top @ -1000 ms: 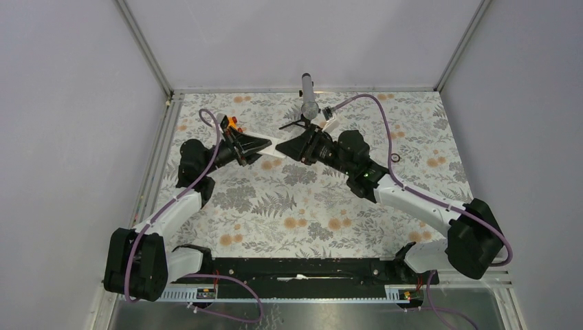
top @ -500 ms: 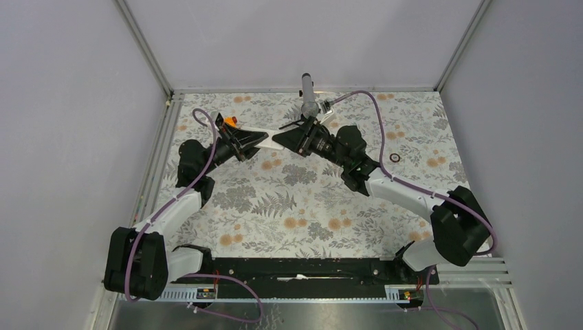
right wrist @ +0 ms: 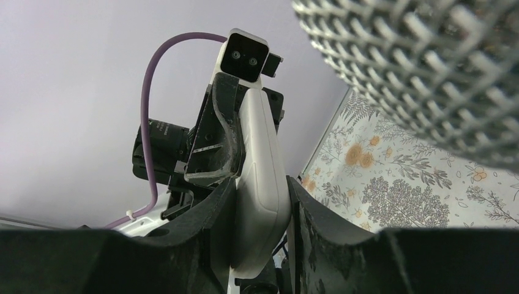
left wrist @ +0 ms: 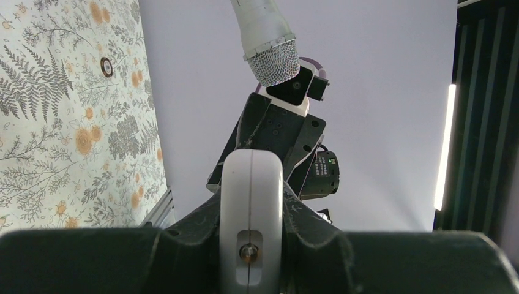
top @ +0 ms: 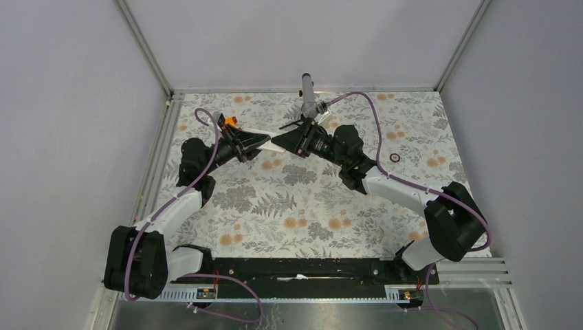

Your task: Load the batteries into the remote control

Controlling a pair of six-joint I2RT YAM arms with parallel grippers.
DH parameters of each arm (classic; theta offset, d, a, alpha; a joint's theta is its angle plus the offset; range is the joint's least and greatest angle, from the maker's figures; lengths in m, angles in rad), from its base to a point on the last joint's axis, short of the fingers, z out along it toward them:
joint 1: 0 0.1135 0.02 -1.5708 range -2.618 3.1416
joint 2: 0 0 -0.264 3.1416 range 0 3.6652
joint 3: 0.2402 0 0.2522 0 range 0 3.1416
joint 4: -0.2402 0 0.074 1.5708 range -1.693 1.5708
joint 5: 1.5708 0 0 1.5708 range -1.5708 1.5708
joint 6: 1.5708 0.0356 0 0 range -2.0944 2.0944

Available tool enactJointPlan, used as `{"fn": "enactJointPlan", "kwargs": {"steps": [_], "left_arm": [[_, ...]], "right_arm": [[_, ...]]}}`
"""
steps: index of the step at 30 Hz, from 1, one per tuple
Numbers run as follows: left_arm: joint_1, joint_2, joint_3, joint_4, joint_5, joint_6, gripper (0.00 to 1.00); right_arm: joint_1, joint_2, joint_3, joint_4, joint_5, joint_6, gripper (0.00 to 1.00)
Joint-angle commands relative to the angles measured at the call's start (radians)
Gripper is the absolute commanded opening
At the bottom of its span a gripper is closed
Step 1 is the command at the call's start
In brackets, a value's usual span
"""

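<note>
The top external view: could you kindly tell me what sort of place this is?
Probably a lab recording booth for robots: plain walls on metal framing around a floral-covered table, left arm and right arm bolted at its near edge, and a microphone at the back.

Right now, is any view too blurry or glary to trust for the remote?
Top external: evenly lit and sharp, but the remote control is tiny. Left wrist: remote sharp; its own fingers are a dark blur, and a light strip glares at right. Right wrist: remote sharp; the microphone mesh is a huge out-of-focus mass top right.
</note>
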Motion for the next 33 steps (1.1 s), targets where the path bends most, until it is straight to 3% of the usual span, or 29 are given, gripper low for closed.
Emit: {"fn": "enactJointPlan", "kwargs": {"steps": [1, 5, 10, 14, 23, 30, 33], "left_arm": [[-0.067, -0.045, 0.088, 0.102, 0.14, -0.036, 0.0], [-0.034, -0.03, 0.087, 0.12, 0.164, -0.049, 0.0], [-0.007, -0.023, 0.079, 0.13, 0.188, -0.056, 0.0], [0.005, -0.019, 0.073, 0.136, 0.194, -0.06, 0.0], [0.029, -0.01, 0.061, 0.147, 0.22, -0.054, 0.0], [0.045, 0.004, 0.04, 0.168, 0.232, -0.051, 0.0], [0.051, 0.007, 0.041, 0.182, 0.234, -0.061, 0.0]], "right_arm": [[0.05, 0.023, 0.02, -0.114, -0.089, -0.118, 0.33], [0.047, -0.024, 0.019, -0.146, -0.068, -0.147, 0.41], [0.04, -0.073, 0.014, -0.178, -0.035, -0.18, 0.58], [0.035, -0.096, 0.018, -0.185, -0.023, -0.177, 0.65], [0.021, -0.153, -0.011, -0.129, -0.012, -0.142, 0.89], [0.006, -0.202, -0.073, -0.03, -0.002, -0.1, 0.94], [-0.005, -0.232, -0.12, 0.001, 0.01, -0.064, 0.85]]}}
